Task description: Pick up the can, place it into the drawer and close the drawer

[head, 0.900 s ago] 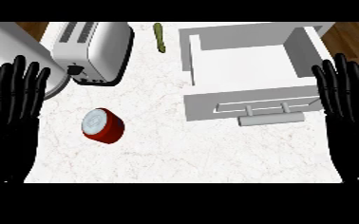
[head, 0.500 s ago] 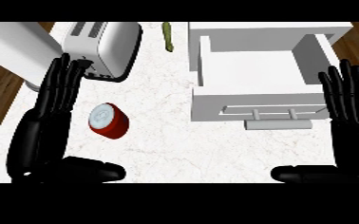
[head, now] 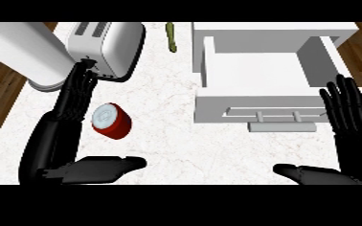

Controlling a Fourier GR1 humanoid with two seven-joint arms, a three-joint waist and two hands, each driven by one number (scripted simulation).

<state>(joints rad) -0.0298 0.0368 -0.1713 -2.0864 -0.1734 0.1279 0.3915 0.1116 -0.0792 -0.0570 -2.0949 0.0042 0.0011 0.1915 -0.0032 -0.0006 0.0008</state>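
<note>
Left hand (head: 56,134): nearest item, at the view's left; fingers straight and pointing away from the robot, thumb spread to the right along the lower edge; it holds nothing.
Right hand (head: 348,139): at the view's right edge; fingers straight and up, thumb spread leftward; it holds nothing and rests beside the drawer's front corner.
Counter (head: 176,143): white marbled top that bears everything listed.
Can (head: 111,121): red with a pale lid, on the counter just right of the left hand's fingers and beyond its thumb. It seems to stand upright with its long axis vertical. The fingers do not touch it.
Key relation: the can lies in the angle between the left hand's fingers and thumb, and well apart from the right hand. Judged so, the left hand is the one to grasp it, closing rightward round its side.
Drawer (head: 212,72): white, pulled open, nothing inside; it lies right of the can and slightly farther, and its front carries a handle (head: 281,115).
Toaster (head: 109,45): far left, beyond the left fingertips.
Task state: can not yet grasped; drawer not yet closed.
</note>
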